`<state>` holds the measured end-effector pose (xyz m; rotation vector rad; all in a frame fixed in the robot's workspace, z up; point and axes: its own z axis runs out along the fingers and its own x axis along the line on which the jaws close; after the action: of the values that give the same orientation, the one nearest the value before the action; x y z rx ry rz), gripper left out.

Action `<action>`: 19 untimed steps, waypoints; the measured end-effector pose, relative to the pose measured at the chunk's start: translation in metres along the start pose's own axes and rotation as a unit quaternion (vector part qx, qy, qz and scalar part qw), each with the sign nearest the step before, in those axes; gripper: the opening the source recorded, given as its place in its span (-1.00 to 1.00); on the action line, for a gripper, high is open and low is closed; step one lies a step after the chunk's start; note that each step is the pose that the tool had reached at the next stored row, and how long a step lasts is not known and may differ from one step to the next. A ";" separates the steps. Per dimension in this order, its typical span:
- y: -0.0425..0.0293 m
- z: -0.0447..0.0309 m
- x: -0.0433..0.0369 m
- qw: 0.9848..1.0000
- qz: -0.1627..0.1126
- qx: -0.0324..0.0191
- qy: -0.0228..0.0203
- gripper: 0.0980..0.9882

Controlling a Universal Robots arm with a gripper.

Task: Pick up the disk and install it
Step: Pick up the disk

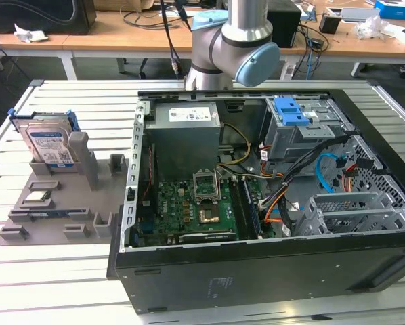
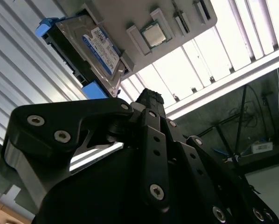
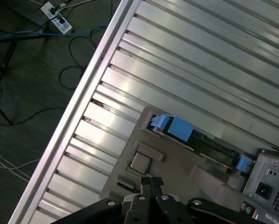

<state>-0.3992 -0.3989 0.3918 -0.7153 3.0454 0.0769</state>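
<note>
Disk (image 1: 50, 145): on edge in grey holder (image 1: 60, 210), ten o'clock in the exterior view, nine o'clock of open computer case (image 1: 257, 264), ungrasped; gripper (image 3: 151, 181) pressed together, empty, well apart; step judged approach, and pickup calls for parting the claw to straddle its edges.

**Open computer case on a slatted worktop**

A black computer case (image 1: 257, 271) lies open on the slatted metal worktop (image 1: 53, 277). Inside it sit a green motherboard (image 1: 189, 210), a grey power supply (image 1: 185, 132), a metal drive cage (image 1: 311, 135) with a blue latch (image 1: 290, 110), and loose cables (image 1: 284, 196). Beside the case, toward the exterior view's left, a grey holder (image 1: 74, 203) carries a small silver chip (image 1: 38, 198). In the first wrist view a power strip (image 3: 55, 17) lies on the floor (image 3: 27, 93).
</note>
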 end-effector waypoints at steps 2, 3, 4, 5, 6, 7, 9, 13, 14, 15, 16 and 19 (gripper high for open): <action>0.0000 0.0000 0.0000 1.000 -0.005 0.000 0.000 -0.98; 0.0000 0.0000 0.0000 1.000 -0.007 0.000 0.000 -0.98; 0.0000 0.0000 0.0000 1.000 -0.010 0.000 0.000 -0.98; 0.0000 0.0000 0.0000 1.000 -0.014 0.000 0.001 -0.98; 0.0000 0.0000 0.0000 1.000 -0.016 0.000 0.001 -0.98; 0.0000 0.0000 0.0000 1.000 -0.020 0.000 0.001 -0.98; 0.0000 0.0000 0.0000 1.000 -0.026 -0.001 0.001 -0.98; 0.0000 0.0000 0.0000 0.999 -0.041 -0.001 0.002 -0.98; 0.0000 0.0000 0.0000 0.999 -0.045 -0.001 0.002 -0.98; 0.0000 0.0000 0.0000 0.999 -0.053 -0.001 0.002 -0.98; 0.0000 0.0000 0.0000 0.998 -0.057 -0.001 0.003 -0.98; 0.0000 0.0000 0.0000 0.998 -0.070 -0.002 0.003 -0.98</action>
<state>-0.3992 -0.3988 0.3918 -0.9275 2.9912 0.0782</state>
